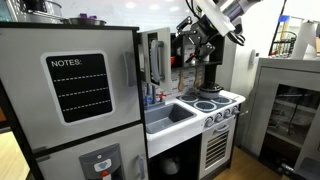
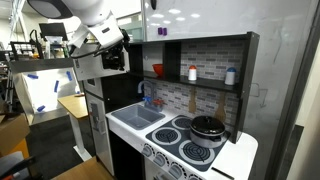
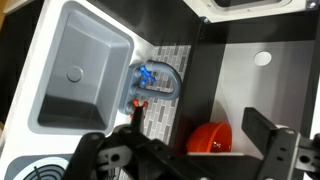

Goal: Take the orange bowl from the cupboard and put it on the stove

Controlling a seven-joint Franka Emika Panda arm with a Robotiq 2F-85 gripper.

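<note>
In an exterior view the gripper hangs high in front of the open cupboard, above the stove. The grey sink lies below it and to one side. The orange bowl can be partly made out here, but the jaws are too dark against the cupboard to read.

In an exterior view the gripper hovers beside the cupboard, level with its upper shelf. The orange bowl sits on that shelf at the end nearest the hand, just beyond the fingers and not touched. Farther from the hand on the same shelf stand two small white bottles. Below the hand lies the sink, and past it the stove, with a black pot on a rear burner.

In the wrist view the gripper is released: its two black fingers stand wide apart with nothing held. The orange bowl lies ahead of the hand, between the fingers in the picture, inside the dark cupboard. The grey faucet and the sink lie off to one side of the hand.
</note>
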